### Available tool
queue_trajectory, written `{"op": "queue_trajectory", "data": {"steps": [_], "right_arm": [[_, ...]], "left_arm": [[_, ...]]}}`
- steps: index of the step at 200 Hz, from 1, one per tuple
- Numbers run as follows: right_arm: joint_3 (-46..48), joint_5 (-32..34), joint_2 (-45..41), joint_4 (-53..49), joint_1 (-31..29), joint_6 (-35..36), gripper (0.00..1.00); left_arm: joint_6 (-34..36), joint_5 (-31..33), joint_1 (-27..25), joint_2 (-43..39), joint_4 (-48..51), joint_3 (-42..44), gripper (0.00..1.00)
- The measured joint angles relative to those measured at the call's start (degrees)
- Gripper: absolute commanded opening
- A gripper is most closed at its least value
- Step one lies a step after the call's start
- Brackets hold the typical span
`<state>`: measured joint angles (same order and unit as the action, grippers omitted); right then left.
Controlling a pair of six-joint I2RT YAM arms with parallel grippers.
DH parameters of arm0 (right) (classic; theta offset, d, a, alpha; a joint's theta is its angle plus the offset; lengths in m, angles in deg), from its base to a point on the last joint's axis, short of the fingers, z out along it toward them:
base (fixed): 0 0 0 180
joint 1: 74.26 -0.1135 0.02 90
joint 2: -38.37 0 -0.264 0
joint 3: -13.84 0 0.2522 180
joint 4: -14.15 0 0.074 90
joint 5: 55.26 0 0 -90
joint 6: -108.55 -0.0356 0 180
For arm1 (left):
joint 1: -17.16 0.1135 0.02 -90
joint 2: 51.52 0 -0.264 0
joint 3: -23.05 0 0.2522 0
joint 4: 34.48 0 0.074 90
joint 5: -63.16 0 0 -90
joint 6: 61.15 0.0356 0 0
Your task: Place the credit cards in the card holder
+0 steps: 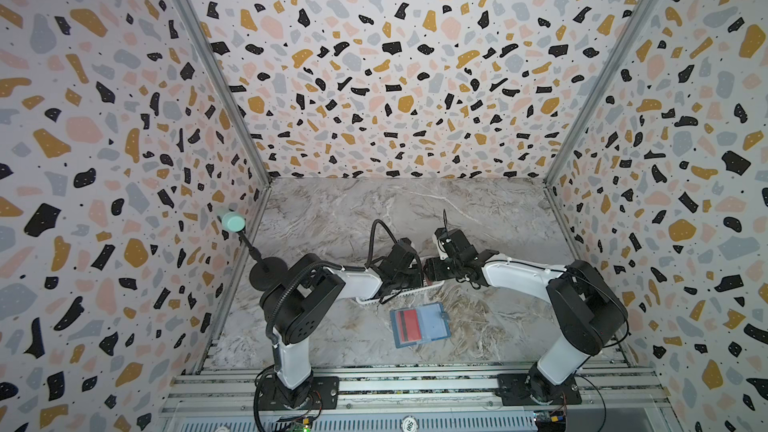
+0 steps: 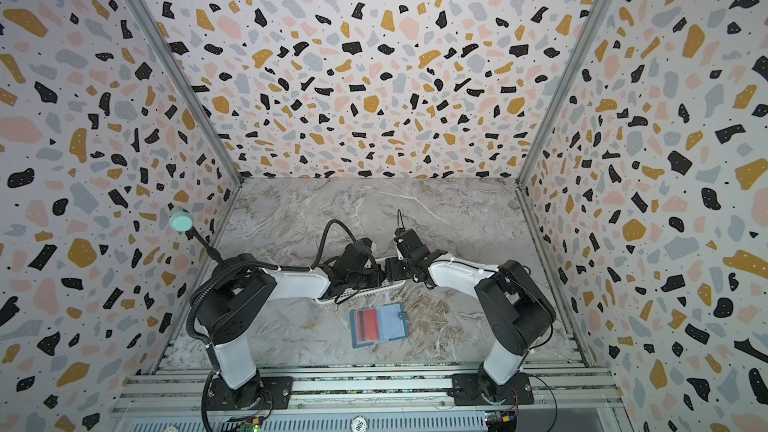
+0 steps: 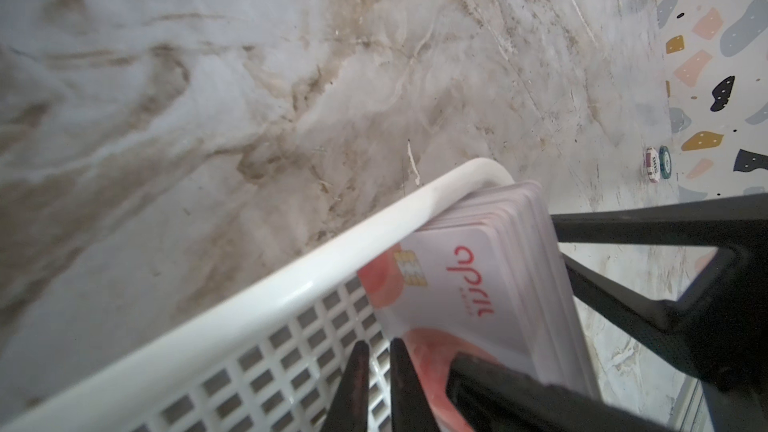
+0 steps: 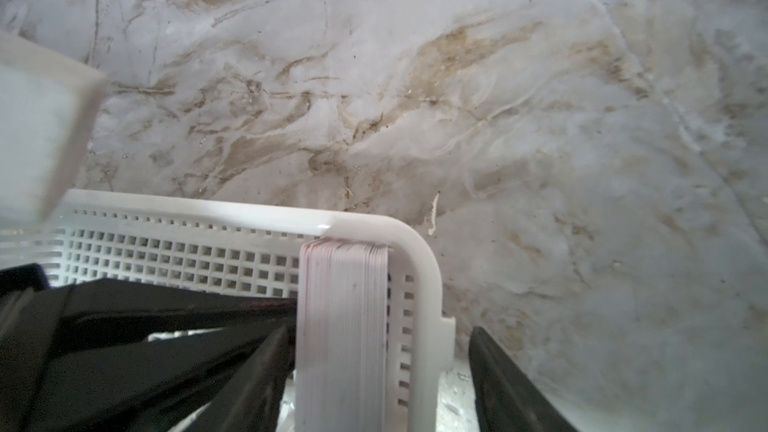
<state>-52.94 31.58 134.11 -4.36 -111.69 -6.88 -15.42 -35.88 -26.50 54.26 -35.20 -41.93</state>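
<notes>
A stack of credit cards (image 3: 478, 284) (image 4: 345, 326) stands on edge in the end corner of a white slotted basket (image 3: 291, 284) (image 4: 419, 268) (image 1: 432, 284) (image 2: 395, 283). My right gripper (image 4: 382, 330) is open and straddles the stack and the basket's end wall, one finger inside and one outside. My left gripper (image 3: 376, 344) is inside the basket beside the front card, its jaws nearly together with nothing between them. The card holder (image 1: 432, 324) (image 2: 388, 323) lies open nearer the front, with one red card (image 1: 409, 322) (image 2: 368, 322) in its left pocket.
Both arms meet over the basket mid-table and hide most of it in both top views. A teal-headed stand (image 1: 232, 220) is at the left wall. Two poker chips (image 3: 658, 164) stand by a wall. Patterned walls enclose three sides.
</notes>
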Motion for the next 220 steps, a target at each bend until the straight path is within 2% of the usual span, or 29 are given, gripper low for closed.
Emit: {"op": "queue_trajectory", "data": {"steps": [73,220], "right_arm": [[0.0,1.68,0.33,-0.87,0.02,0.04,0.63],[-0.63,4.13,-1.53,-2.71,0.46,1.42,0.62]], "left_arm": [[-0.13,-0.15,0.2,0.07,-0.24,0.07,0.14],[-1.44,-1.46,0.59,0.44,-2.97,1.05,0.14]]}}
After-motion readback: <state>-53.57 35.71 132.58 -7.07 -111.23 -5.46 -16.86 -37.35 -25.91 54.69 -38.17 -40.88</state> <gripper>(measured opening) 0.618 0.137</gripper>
